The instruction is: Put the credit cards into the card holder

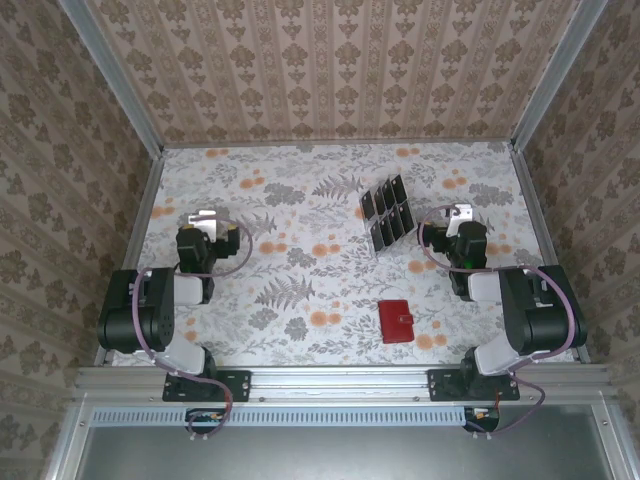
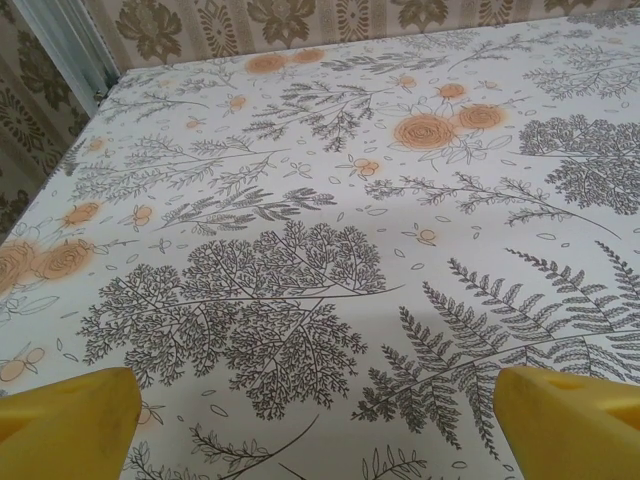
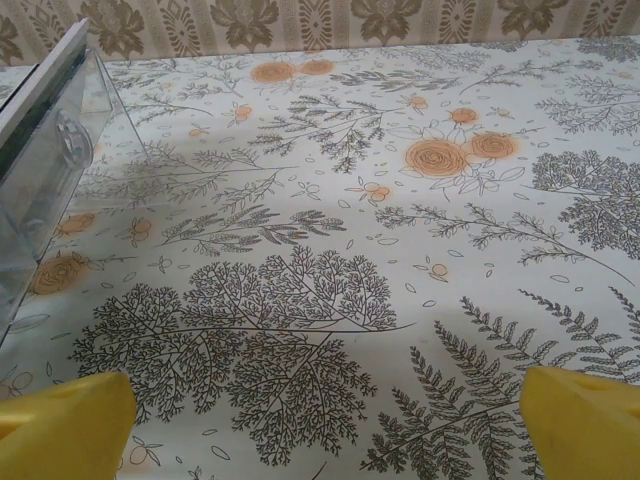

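Nothing done yet, by our reading: no card has reached the card holder [image 1: 395, 320]. The credit cards [image 1: 386, 205] all stand upright in the clear rack [image 3: 45, 170], two rows of dark slips. The card holder lies flat on the surface [image 1: 300, 190], on the near side of the rack toward the arm bases and well apart from it. It looks folded shut, so we see none of its pockets and nothing in them.

The left hand [image 1: 204, 218] is well off to the left of the rack, jaws wide, holding nothing — its yellow fingers [image 2: 65, 425] frame bare surface. The right hand [image 1: 458, 214] is just right of the rack, jaws wide, empty too; the rack's clear wall sits at the left of its wrist view.

Left to do, as we judge it — open the holder, lift each card out, slot it in.
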Controlling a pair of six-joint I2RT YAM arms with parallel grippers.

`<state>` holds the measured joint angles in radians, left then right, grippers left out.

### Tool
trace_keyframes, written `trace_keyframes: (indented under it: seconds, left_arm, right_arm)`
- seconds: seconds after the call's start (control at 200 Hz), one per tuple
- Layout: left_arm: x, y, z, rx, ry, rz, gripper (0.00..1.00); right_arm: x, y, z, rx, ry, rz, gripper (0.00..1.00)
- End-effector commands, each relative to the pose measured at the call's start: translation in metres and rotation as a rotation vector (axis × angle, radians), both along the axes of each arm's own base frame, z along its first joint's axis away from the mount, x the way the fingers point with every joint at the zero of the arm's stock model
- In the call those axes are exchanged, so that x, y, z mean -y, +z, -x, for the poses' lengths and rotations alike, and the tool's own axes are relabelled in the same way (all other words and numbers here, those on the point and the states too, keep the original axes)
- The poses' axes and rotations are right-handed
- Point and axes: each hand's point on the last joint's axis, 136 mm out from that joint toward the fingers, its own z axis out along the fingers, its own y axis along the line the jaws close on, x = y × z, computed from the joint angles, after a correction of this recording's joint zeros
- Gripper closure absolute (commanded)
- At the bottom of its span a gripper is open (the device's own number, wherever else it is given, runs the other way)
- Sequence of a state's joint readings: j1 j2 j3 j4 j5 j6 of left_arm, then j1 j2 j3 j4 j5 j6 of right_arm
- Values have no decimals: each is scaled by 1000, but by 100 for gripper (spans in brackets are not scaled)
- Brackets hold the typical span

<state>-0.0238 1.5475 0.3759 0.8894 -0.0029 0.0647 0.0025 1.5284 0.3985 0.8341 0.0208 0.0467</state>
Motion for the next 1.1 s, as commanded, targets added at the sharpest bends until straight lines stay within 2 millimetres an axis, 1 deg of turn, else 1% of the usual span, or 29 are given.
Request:
trace_keyframes:
  seconds: [0.0, 0.195, 0.54, 0.565, 0.63, 0.715, 0.75, 0.77, 0.785, 0.795, 0.815, 0.885, 0.95, 0.995, 1.095]
  left_arm:
    - [1, 8, -6, 16, -13, 4, 0]
    - [-3, 8, -7, 12, -1, 15, 0]
    - [-3, 7, -7, 11, -4, 24, 0]
    - [-3, 8, -7, 13, -5, 25, 0]
    - [-3, 8, -6, 14, -7, 27, 0]
    - [-5, 9, -5, 23, 7, 24, 0]
    - [-7, 10, -5, 23, 18, 25, 0]
    - [-8, 11, -5, 22, 24, 26, 0]
    - [-9, 11, -6, 23, 29, 26, 0]
    - [-9, 12, -6, 22, 31, 27, 0]
    - [-9, 12, -6, 19, 33, 27, 0]
    - [-9, 16, -6, 14, 34, 23, 0]
    - [-11, 21, -6, 14, 45, 19, 0]
    - [-12, 24, -6, 12, 51, 16, 0]
    - [-12, 31, -4, 10, 61, 11, 0]
  right_arm:
    - [-1, 8, -5, 28, 15, 5, 0]
    - [-1, 7, -4, 24, 15, 5, 0]
    - [0, 8, -4, 31, 12, 3, 0]
    - [2, 9, -4, 33, -3, 2, 0]
    - [16, 15, -1, 39, -92, 0, 0]
    - [24, 24, 5, 57, -141, 2, 0]
    - [32, 28, 8, 62, -188, -1, 0]
    - [37, 30, 10, 56, -224, -3, 0]
    - [41, 26, 13, 35, -253, -3, 0]
    - [44, 33, 14, 45, -270, -7, 0]
    - [50, 38, 17, 42, -308, -11, 0]
    - [65, 40, 27, -39, -412, -32, 0]
    - [76, 45, 35, -76, -497, -67, 0]
    - [78, 48, 40, -90, -526, -94, 0]
    - [73, 57, 45, -90, -497, -125, 0]
